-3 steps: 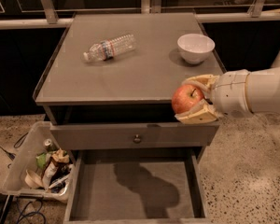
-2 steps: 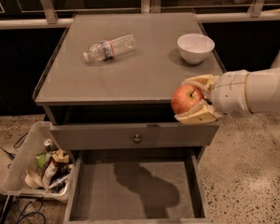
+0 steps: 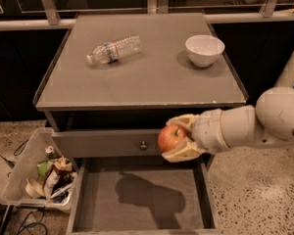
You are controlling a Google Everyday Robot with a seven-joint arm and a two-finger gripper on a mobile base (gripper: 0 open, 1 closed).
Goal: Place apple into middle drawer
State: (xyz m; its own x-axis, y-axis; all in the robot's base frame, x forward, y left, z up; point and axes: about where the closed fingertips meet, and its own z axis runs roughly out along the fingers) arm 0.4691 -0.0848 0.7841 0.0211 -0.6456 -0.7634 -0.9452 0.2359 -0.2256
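Note:
My gripper [image 3: 179,138] is shut on the red-orange apple [image 3: 171,138], its cream fingers above and below the fruit. It holds the apple in the air in front of the cabinet, over the back right part of the open middle drawer [image 3: 85,190]. The drawer is pulled out at the bottom of the view, its grey floor bare, with the arm's shadow on it. The white arm reaches in from the right.
On the grey cabinet top [image 3: 152,77] lie a plastic water bottle [image 3: 113,49] on its side and a white bowl [image 3: 204,50]. A closed drawer front with a metal knob [image 3: 143,145] sits above the open drawer. A bin of rubbish [image 3: 36,173] stands on the floor at left.
The gripper has carried the apple down and to the left, from the cabinet top's front right edge to just above the open drawer.

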